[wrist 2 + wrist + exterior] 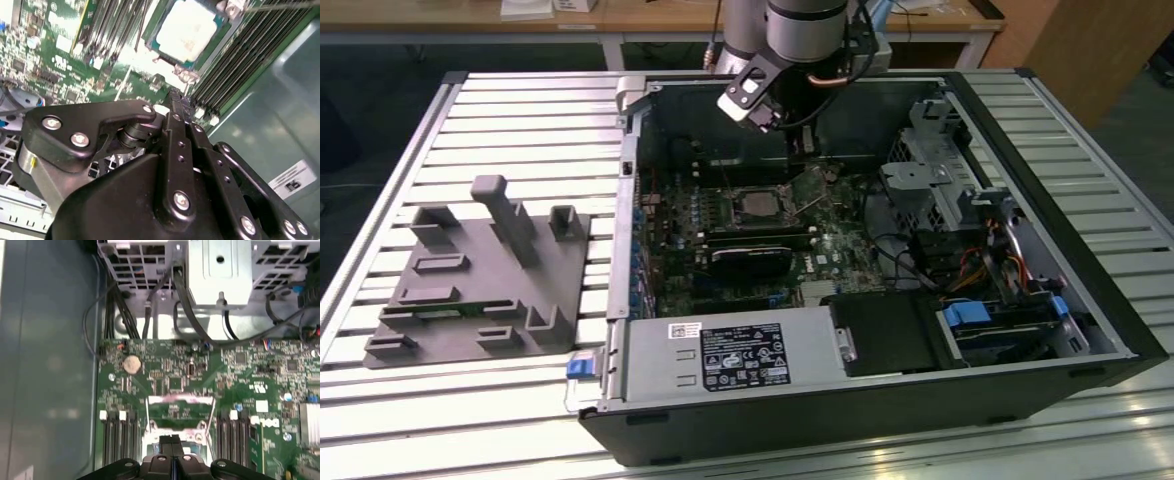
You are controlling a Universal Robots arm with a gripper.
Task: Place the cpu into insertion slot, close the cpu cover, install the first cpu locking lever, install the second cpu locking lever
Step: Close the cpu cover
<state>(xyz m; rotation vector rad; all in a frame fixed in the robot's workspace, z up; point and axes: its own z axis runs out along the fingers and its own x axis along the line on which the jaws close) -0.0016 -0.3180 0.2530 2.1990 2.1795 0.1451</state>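
Shut finger against finger with nothing between them, the gripper (pixel 797 145) hangs inside the open computer case (pixel 854 415). Its tips point down at the motherboard (pixel 670 255), near the insertion slot (pixel 758 205), on the side towards the case's far wall.

In the exterior view, a grey moulded tray (pixel 480 270) lies on the slatted table (pixel 520 110) at the exterior view's left, close beside the case. Next comes the motherboard with the slot, and below it the power supply (pixel 734 355). A metal drive cage (pixel 927 190) stands at the exterior view's right.

The second wrist view adds the cpu (pixel 187 27), which is seated flat in the slot with its pale metal top facing up, just beyond the closed fingertips (pixel 176 100). Memory slots (pixel 235 65) run beside it.

The first wrist view looks the other way. The cpu cover (pixel 180 399) shows as a thin silvery frame just past the gripper (pixel 172 440), with green board visible through its window. Whether it lies flat or is tilted up cannot be told. A coin battery (pixel 131 364) sits on the board beyond it.

The arm (pixel 807 30) comes down from above the case's far wall, with its wrist close to upright.
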